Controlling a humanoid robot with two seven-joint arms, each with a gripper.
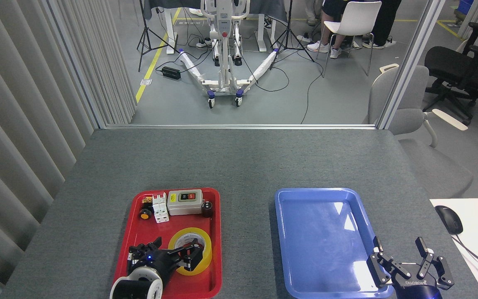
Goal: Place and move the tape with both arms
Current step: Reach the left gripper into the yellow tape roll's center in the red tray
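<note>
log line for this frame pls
left end effector: tilted onto tape, grasp unclear | tape: in red tray | right end effector: open, idle | blue tray: empty

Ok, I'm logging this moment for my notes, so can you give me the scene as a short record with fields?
Surface: grey table
Red tray: holds the tape, a grey switch box, a white breaker, an orange-capped button
Tape: lying flat in the red tray's near half
Blue tray: nothing in it
Left gripper: tipped over the tape, fingers at the roll; grip cannot be told
Right gripper: open, at the blue tray's near right corner, holding nothing
Task state: tape not yet lifted
</note>
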